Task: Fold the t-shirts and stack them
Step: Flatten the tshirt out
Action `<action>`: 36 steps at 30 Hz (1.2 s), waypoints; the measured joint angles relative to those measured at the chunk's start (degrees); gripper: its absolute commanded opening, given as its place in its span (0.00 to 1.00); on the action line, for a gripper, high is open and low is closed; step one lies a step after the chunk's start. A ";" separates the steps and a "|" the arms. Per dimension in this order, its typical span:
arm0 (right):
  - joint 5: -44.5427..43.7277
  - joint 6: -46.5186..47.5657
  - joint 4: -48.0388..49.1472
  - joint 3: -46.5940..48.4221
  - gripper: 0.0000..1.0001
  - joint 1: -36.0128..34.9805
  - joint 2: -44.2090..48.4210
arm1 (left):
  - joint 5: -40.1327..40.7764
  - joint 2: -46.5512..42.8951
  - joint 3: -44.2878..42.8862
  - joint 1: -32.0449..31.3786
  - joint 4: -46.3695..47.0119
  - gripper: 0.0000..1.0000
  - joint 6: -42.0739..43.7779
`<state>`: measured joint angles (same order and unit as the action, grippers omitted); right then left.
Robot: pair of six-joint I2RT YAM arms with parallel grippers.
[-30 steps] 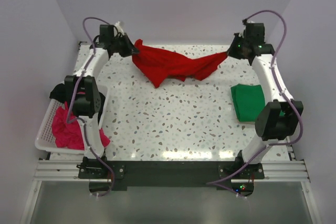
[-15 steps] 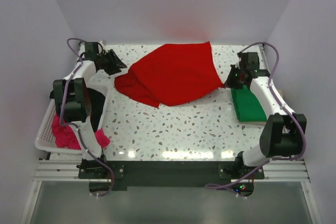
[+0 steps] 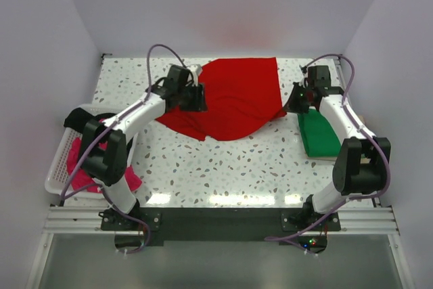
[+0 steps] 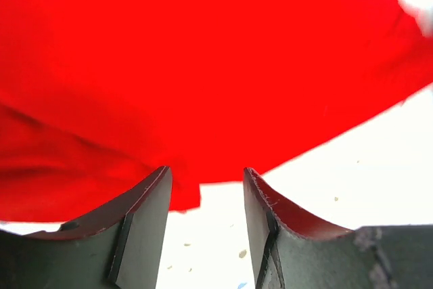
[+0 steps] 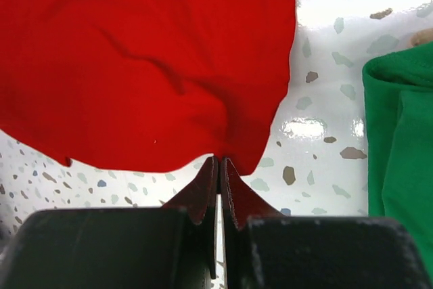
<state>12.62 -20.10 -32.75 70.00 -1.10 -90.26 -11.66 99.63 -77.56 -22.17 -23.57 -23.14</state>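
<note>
the step in hand is judged to be the laying-out of the bright red soft cloth t-shirt (image 3: 237, 96), ahead of its first fold. it is spread over the far middle of the speckled white counter (image 3: 223, 160), fairly flat across the far part but bunched and doubled over along its near left edge. the right fingers (image 5: 203, 194) are closed tight, and a bit of the red hem is pinched at their tips, at the shirt's right corner. the left fingers (image 4: 142, 228) stand apart with nothing between them, low over the shirt's left part, the red cloth lying just beyond the tips.

for the next move, the crumpled left edge would need to be taken up by the left fingers and drawn outward against the right-hand hold, so that the cloth is flattened before any fold is made.

a folded green cloth t-shirt (image 3: 319, 133) lies on the counter's right side, just beside the right arm, and may serve as the base of the stack. in the white slotted plastic basket (image 3: 51, 181) at the left edge, a crumpled magenta pink t-shirt (image 3: 84, 174) is held, spilling over the near rim, and a black t-shirt (image 3: 78, 121) is seen at the far end.
</note>
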 measured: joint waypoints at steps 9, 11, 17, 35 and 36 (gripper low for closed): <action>2.14 -0.55 0.66 0.17 0.00 0.00 -0.66 | 7.80 -0.04 9.07 -11.08 -5.88 0.48 1.62; 2.49 -0.66 0.79 0.13 0.00 0.00 -0.66 | 9.27 -0.04 9.84 -11.39 -6.08 0.48 1.25; 3.63 -0.74 1.46 -0.90 0.00 0.00 -0.66 | 12.09 1.16 11.02 -11.69 -5.35 0.44 1.01; 4.07 -0.83 1.60 -1.18 0.00 0.00 -0.66 | 18.12 6.93 8.31 -13.97 -4.42 0.42 1.16; 4.07 -0.83 1.57 -1.18 0.00 0.00 -0.66 | 18.27 7.28 8.20 -13.97 -4.39 0.42 1.16</action>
<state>16.69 -20.93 -31.18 68.82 -1.10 -90.91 6.61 106.91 -69.36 -36.14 -27.97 -21.98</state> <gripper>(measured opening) 0.011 0.426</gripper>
